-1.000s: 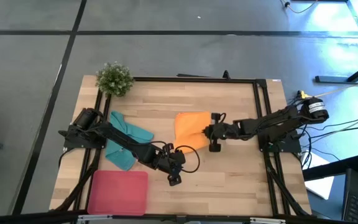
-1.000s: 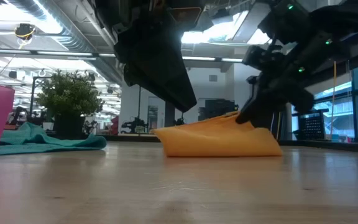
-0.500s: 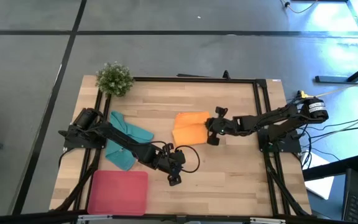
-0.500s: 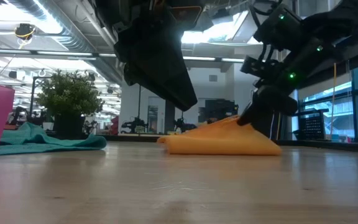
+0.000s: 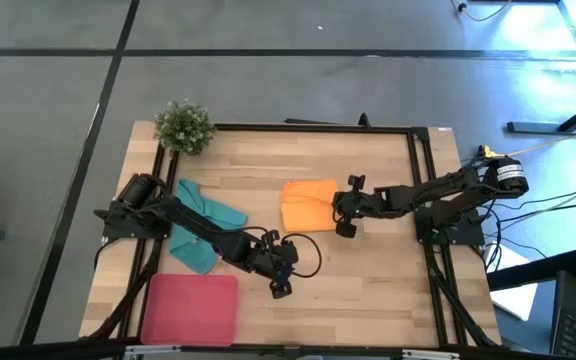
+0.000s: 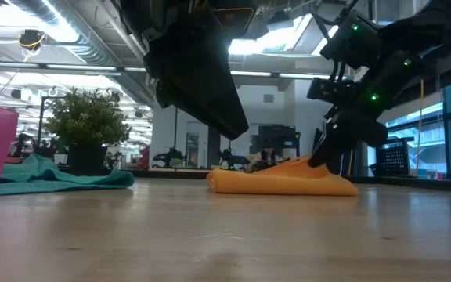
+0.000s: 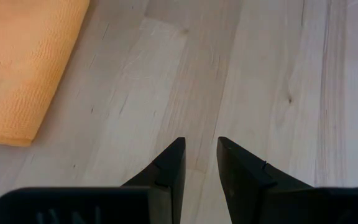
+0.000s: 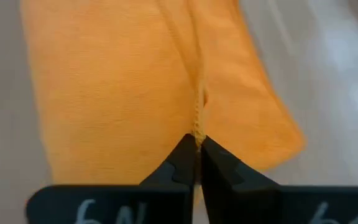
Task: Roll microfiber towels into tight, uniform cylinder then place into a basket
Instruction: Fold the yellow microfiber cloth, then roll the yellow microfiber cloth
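The orange towel [image 5: 308, 204] lies folded on the table's middle; it also shows in the low view [image 6: 280, 182] and in the left wrist view [image 7: 23, 62]. My right gripper [image 5: 337, 208] is at its right side, shut on it. The teal towel [image 5: 202, 230] lies crumpled at the left. The pink basket [image 5: 190, 308] stands at the near left corner. My left gripper [image 5: 280, 287] hovers over bare wood, near of the orange towel, its fingers [image 7: 173, 163] a narrow gap apart and empty. My right gripper pinches the orange towel's hemmed edge [image 8: 197, 124] between its two fingertips, on the towel's right side. The fingers slant down from the table's right. The held edge is low over the folded towel [image 6: 308, 166], and the rest of the towel lies on the table.
A small green potted plant [image 5: 184, 125] stands at the far left corner. A black frame [image 5: 418, 180] runs around the table. Bare wood [image 5: 368, 280] lies near of and right of the orange towel.
My right gripper has come down with the held edge of the orange towel. The towel's raised right part has sunk nearly flat, and its near end has drawn in toward the far edge. My left arm has kept still.
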Available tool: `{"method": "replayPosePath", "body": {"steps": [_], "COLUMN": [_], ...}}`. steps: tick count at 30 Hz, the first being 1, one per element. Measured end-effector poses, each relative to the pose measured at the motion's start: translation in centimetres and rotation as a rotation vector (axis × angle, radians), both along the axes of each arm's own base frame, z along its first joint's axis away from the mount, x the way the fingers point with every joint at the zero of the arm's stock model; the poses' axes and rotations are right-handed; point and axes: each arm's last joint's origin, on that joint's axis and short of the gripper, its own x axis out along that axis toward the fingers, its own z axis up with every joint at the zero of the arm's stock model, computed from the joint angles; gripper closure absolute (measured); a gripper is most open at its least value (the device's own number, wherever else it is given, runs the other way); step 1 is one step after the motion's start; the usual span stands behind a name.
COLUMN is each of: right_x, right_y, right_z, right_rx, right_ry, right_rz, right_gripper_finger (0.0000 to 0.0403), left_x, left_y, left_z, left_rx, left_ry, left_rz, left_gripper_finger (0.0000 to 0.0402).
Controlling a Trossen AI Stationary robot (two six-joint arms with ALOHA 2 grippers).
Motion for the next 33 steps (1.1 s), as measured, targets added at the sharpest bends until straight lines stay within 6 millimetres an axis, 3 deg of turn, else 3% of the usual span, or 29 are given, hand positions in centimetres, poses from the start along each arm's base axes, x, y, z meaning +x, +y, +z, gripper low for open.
{"method": "replayPosePath", "body": {"steps": [13,18,24,33], "right_x": [-0.1,0.6,1.4,1.1], "right_y": [-0.2,-0.2,0.2,3.0], "right_z": [0.0,1.2,3.5,3.3], "right_rx": [-0.036,-0.051,0.023,0.107], "right_ry": [0.003,0.041,0.149,0.209], "right_rz": [-0.045,-0.047,0.023,0.283], "right_gripper_finger": [0.025,0.0205,0.019,0.0193], "left_x": [0.1,0.3,0.9,1.2], "left_y": [0.2,0.8,2.9,4.9], "left_z": [0.0,0.0,0.0,-0.2], "left_rx": [-0.002,-0.003,0.029,0.141], "left_ry": [0.0,0.0,-0.006,0.054], "left_rz": [0.009,0.025,0.095,0.021], "left_gripper_finger": [0.0317,0.0317,0.0317,0.0317]}}
